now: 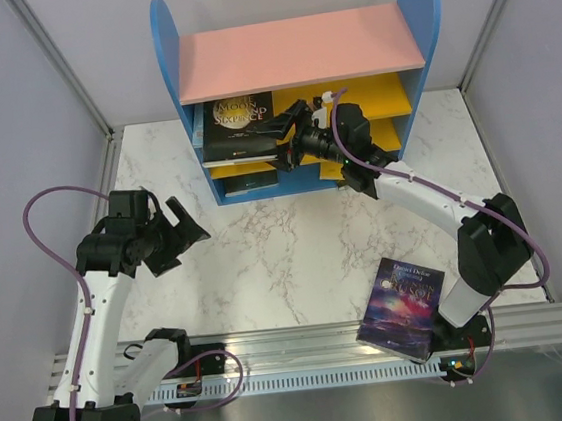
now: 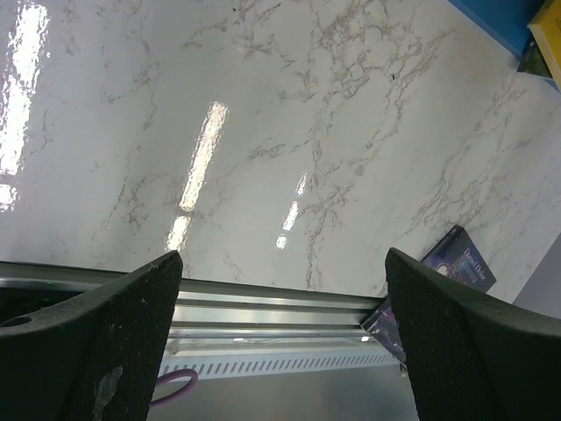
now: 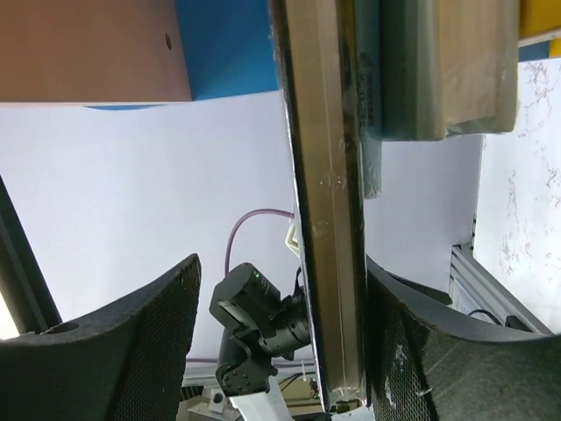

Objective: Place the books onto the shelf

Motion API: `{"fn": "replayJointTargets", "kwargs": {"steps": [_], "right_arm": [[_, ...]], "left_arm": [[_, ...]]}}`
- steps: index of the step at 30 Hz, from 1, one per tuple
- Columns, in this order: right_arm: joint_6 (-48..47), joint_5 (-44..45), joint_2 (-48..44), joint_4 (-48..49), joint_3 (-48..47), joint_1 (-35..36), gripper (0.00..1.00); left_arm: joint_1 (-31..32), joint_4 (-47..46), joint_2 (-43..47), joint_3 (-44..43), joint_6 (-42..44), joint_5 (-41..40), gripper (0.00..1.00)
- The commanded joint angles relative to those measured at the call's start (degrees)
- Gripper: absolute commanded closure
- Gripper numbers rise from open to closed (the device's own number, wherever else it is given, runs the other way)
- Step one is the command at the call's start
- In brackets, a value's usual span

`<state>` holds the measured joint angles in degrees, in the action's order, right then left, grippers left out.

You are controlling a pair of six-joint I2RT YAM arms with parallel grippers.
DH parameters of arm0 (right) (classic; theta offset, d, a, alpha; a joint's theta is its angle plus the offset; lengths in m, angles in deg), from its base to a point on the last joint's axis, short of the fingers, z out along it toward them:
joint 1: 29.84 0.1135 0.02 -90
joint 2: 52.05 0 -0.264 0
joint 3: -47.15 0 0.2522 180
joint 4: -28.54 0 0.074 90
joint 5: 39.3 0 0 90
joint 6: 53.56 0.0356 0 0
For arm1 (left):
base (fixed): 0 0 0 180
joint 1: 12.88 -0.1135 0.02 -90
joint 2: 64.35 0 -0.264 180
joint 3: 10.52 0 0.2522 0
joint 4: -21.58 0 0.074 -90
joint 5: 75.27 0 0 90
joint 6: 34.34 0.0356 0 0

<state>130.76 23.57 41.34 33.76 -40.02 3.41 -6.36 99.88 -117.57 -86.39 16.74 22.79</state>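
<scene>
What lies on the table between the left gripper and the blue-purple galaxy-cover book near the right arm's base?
Nothing: only bare white marble tabletop separates the left gripper from the blue-purple galaxy-cover book, as the top view shows.

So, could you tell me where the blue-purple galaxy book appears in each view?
Top external: the galaxy book lies lower right, on the marble tabletop's near edge.
Left wrist: lower right, by that same edge.
Right wrist: not in view.
Shared landmark: the marble tabletop.
</scene>
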Motion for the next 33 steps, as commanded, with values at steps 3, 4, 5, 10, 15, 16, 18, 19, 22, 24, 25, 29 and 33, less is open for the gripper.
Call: {"fn": "replayJointTargets", "kwargs": {"steps": [3, 4, 5, 10, 15, 16, 18, 19, 22, 24, 25, 29, 33], "right_arm": [[-0.19, -3.0, -1.89, 2.47, -0.33, 0.06, 0.28], [-0.37, -3.27, -1.8, 2.11, -0.51, 0.06, 0.28], [-0.89, -3.62, -1.71, 1.76, -0.77, 0.06, 0.28], [-4.14, -5.56, -1.8, -4.29, -2.0, 0.06, 0.3], [-6.52, -5.91, -2.77, -7.56, -1.39, -0.03, 0.42], [-6.69, -5.91, -2.94, -7.99, -1.3, -0.03, 0.44], [-7.22, -5.82, -3.47, -8.61, -1.21, 0.06, 0.48], [-7.4, -5.74, -3.73, -8.96, -1.21, 0.06, 0.5], [-7.92, -5.39, -4.61, -10.01, -1.12, -0.03, 0.53], [-8.1, -5.21, -4.96, -10.28, -1.12, -0.12, 0.55], [-8.36, -5.12, -5.05, -10.54, -1.21, -0.12, 0.56], [-8.72, -4.94, -5.32, -10.9, -1.39, -0.3, 0.6], [-8.81, -4.94, -4.53, -10.9, -1.74, -0.38, 0.64]], "left_arm": [[0.16, -1.6, 0.47, -0.91, 1.21, 0.91, 0.02], [0.16, -1.52, 0.39, -0.91, 1.3, 1.0, 0.02], [0.16, -1.52, 0.48, -0.91, 1.3, 0.82, 0.02], [0.16, -1.43, 0.56, -1.0, 1.3, 0.74, 0.02], [0.16, -1.43, 0.39, -0.91, 1.12, 0.82, 0.02], [0.16, -1.51, 0.3, -0.91, 1.12, 0.82, 0.02], [0.16, -1.52, 0.3, -0.91, 1.12, 0.82, 0.02], [0.16, -1.43, 0.39, -0.91, 1.04, 0.82, 0.02], [0.16, -1.43, 0.48, -0.74, 1.12, 0.82, 0.02], [0.07, -1.43, 0.56, -0.65, 1.12, 0.74, 0.02], [0.15, -1.43, 0.65, -0.56, 1.21, 0.91, 0.02], [0.16, -1.51, 0.65, -0.47, 1.21, 0.82, 0.02], [0.16, -1.51, 0.48, -0.47, 1.21, 0.91, 0.02]]}}
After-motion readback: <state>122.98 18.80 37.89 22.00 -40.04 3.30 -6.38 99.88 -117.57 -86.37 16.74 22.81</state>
